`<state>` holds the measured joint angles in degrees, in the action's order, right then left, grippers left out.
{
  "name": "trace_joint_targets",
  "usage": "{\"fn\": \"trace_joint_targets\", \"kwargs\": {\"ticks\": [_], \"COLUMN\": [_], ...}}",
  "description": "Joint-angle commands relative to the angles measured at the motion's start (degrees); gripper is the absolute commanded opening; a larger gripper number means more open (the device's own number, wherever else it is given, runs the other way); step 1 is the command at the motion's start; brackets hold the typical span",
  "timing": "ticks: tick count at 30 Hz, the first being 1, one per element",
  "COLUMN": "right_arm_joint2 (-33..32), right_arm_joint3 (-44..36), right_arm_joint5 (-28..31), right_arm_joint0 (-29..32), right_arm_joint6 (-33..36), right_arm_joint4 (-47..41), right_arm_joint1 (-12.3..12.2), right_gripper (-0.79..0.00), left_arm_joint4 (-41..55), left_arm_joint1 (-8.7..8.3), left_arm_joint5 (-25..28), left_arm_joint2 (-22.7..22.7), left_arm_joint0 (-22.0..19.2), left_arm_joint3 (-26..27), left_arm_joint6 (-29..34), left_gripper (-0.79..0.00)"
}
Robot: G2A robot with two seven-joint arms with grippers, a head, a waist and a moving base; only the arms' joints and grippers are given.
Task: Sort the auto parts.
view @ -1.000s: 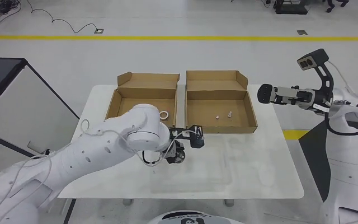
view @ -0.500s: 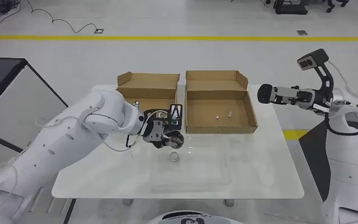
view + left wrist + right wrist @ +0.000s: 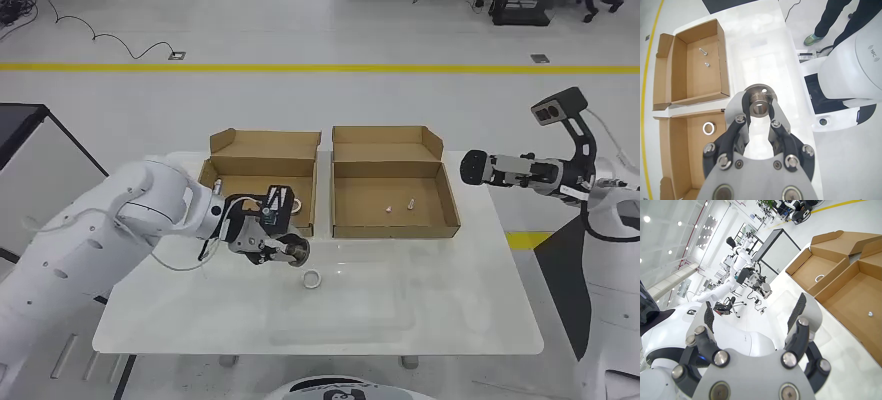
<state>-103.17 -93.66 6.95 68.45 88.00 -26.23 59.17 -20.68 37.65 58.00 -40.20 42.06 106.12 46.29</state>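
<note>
The left end effector [image 3: 284, 247], clamped on the flanged metal bushing [image 3: 759, 106], has shifted from frame centre leftward to the left box [image 3: 262, 160]. The white ring [image 3: 312, 279] on the worktop [image 3: 450, 300], previously covered by the arm, is exposed.

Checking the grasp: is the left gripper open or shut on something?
Shut. The left gripper clamps the flanged bushing by its hub from both sides.

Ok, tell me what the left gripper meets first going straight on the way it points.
Likely the bare table ahead; the flanged bushing in the left gripper would touch first, though depth is unclear.
</note>
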Motion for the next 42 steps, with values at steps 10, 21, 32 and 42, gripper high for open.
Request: {"fn": "trace_joint_targets", "kwargs": {"ticks": [10, 21, 32, 42], "right_arm_joint2": [0.0, 0.0, 0.0, 0.0], "right_arm_joint3": [0.0, 0.0, 0.0, 0.0], "right_arm_joint5": [0.0, 0.0, 0.0, 0.0], "right_arm_joint0": [0.0, 0.0, 0.0, 0.0], "right_arm_joint6": [0.0, 0.0, 0.0, 0.0], "right_arm_joint4": [0.0, 0.0, 0.0, 0.0], "right_arm_joint1": [0.0, 0.0, 0.0, 0.0], "right_gripper": [0.000, 0.000, 0.000, 0.000], "left_arm_joint4": [-0.7, -1.7, -1.3, -13.5], "left_arm_joint1": [0.04, -0.22, -0.85, -1.87], "left_arm_joint5": [-0.8, 0.0, 0.0, 0.0], "left_arm_joint2": [0.0, -3.5, -2.3, 3.7], "left_arm_joint0": [0.4, 5.0, 8.5, 8.2], "left_arm_joint3": [-0.1, -1.9, -1.9, -3.1], "left_arm_joint6": [-0.4, -15.6, -38.1, -68.3], "left_gripper": [-0.785, -0.785, -0.785, -0.785]}}
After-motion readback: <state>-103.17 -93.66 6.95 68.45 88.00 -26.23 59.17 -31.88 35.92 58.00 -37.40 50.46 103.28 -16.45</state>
